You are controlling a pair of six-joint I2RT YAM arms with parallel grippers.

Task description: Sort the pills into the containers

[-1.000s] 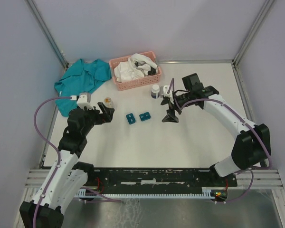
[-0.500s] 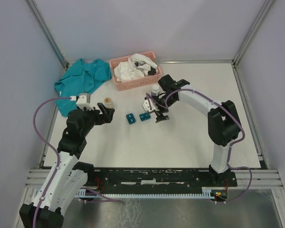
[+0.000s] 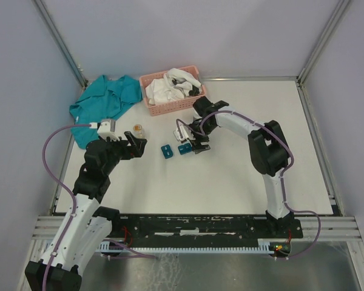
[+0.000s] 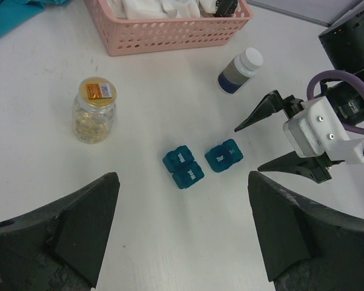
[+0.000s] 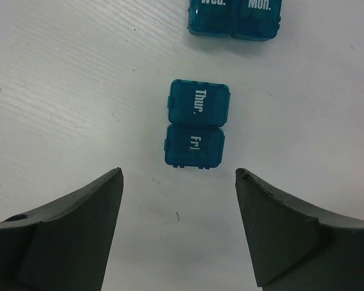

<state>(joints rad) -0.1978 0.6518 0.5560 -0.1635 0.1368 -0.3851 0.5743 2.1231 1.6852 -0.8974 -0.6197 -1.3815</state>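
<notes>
1. Hovering right gripper (image 5: 178, 182) over Thur/Fri container (image 5: 196, 130), jaws wide, holding nothing.
2. Wed/Mon container (image 5: 235, 18) at upper edge of right wrist view, just apart.
3. Wide open, empty: left gripper (image 3: 135, 143), left of both containers in top view.

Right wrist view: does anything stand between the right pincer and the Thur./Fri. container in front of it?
Nothing visible does. The right pincer is open and aimed at the Thur./Fri. container, with only bare table between them. The Wed./Mon. container lies apart, beyond it, and blocks nothing.
</notes>
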